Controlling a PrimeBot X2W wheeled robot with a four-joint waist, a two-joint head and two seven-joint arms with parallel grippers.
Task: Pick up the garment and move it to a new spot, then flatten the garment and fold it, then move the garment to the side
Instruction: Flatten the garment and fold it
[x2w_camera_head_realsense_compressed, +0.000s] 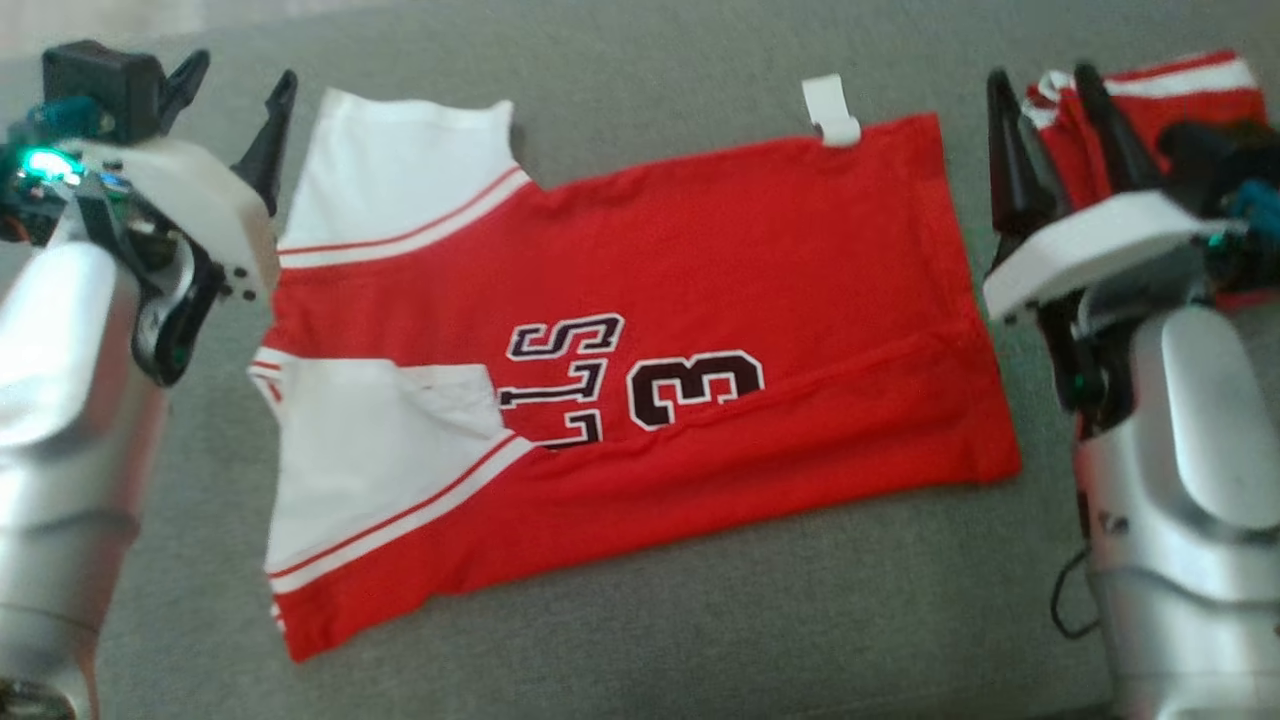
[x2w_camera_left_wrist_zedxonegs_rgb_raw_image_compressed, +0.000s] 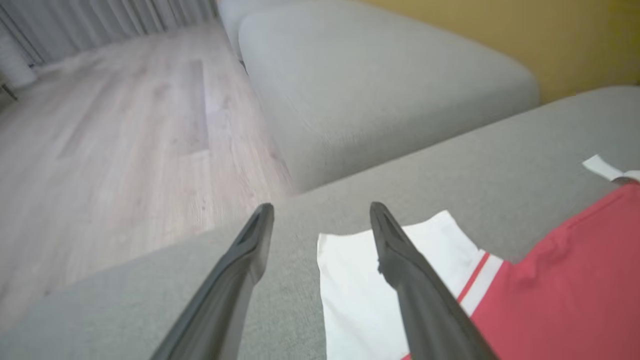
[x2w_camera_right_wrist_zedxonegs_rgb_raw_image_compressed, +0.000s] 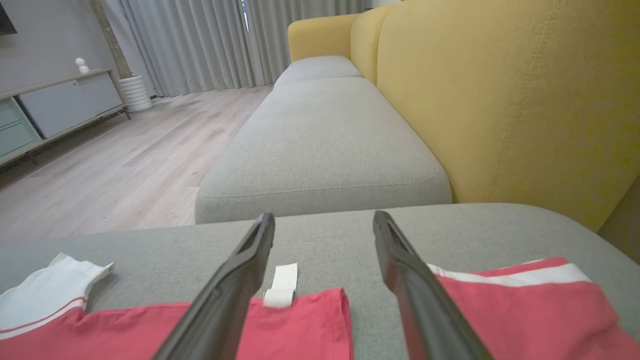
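A grey fabric sofa seat (x2w_camera_head_realsense_compressed: 640, 620) carries a red-and-white short-sleeved jersey (x2w_camera_head_realsense_compressed: 700, 280), spread flat between the arms. The left hand (x2w_camera_head_realsense_compressed: 243, 75) and right hand (x2w_camera_head_realsense_compressed: 1040, 78) hover at its two ends, fingers parted, gripping nothing.

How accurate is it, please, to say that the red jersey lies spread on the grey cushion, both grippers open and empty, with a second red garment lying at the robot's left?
Only the side is wrong: the head view shows the second red garment lying at the robot's right. The red jersey lies spread on the grey cushion, left gripper and right gripper open and empty.
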